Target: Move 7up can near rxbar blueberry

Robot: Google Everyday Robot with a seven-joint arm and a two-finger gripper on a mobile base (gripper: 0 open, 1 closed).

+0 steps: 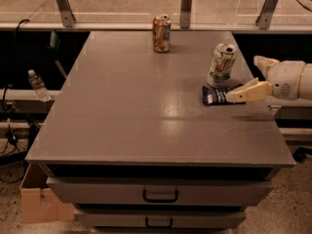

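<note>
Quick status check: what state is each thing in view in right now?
rxbar blueberry: lying flat on the table.
7up can: upright, just behind the rxbar blueberry.
copper can: upright, near the far edge.
end effector: open, empty, right of the 7up can.
drawers: shut.

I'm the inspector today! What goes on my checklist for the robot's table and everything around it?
Surface: grey table, bare in the middle.
Job's things: 7up can upright, just behind the rxbar blueberry, which lies flat; cannot tell if they touch.
Clutter: copper can upright near the far edge.
Grippers: pincer open at the right side, holding nothing, lower finger over the bar's end.
Cables: dark cables hanging left of the table.
Surroundings: water bottle and cardboard box on the left.
</note>
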